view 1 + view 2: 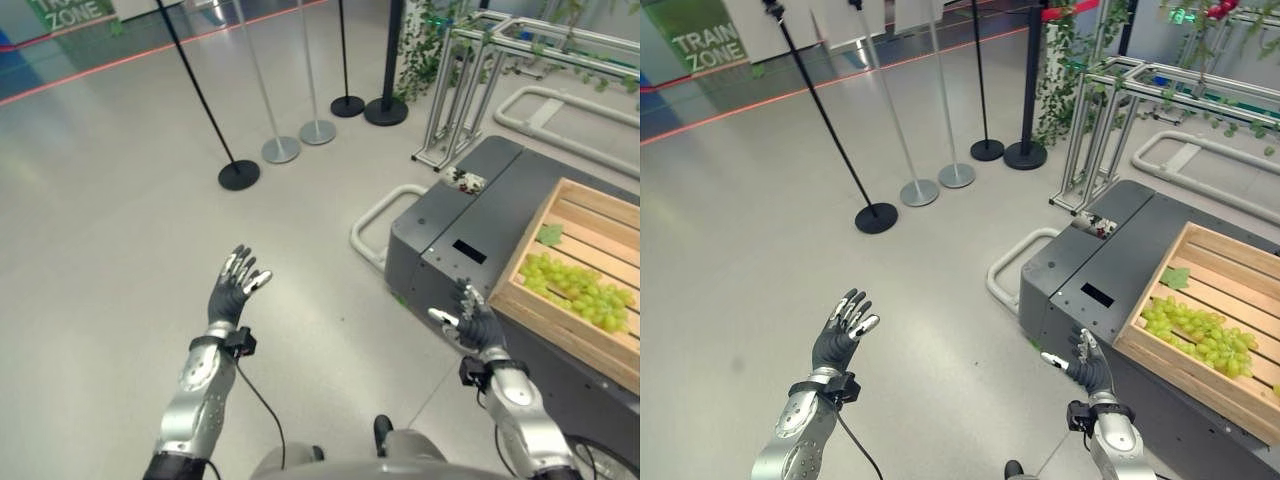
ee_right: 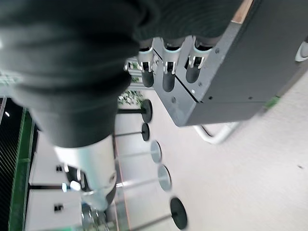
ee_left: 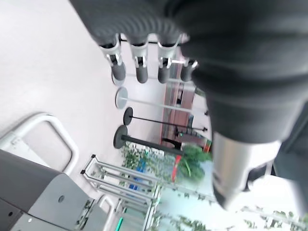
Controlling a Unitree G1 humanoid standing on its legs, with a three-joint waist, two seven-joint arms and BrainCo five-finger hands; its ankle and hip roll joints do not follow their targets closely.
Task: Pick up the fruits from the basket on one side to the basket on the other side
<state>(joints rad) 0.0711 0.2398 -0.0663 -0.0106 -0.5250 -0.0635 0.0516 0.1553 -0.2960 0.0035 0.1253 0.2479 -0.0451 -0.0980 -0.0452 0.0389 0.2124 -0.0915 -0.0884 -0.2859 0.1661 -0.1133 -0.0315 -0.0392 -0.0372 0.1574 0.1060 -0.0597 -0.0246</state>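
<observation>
A wooden crate (image 1: pixel 565 210) sits on top of a dark grey cart (image 1: pixel 470 215) at the right and holds a bunch of green grapes (image 1: pixel 578 288) with a leaf beside it. My right hand (image 1: pixel 476 320) hovers by the cart's near corner, just left of the crate, fingers straight and empty. Over bare floor to the left my left hand (image 1: pixel 235 285) is raised with its fingers spread, holding nothing. The wrist views show both hands' fingers (image 3: pixel 141 67) extended, with the cart's corner (image 2: pixel 231 82) just past the right hand.
Several stanchion posts with round bases (image 1: pixel 239 175) stand on the floor ahead. A metal frame with green plants (image 1: pixel 460 80) rises behind the cart. A white tube bumper (image 1: pixel 375 225) sticks out from the cart's left side. Grey floor lies open to the left.
</observation>
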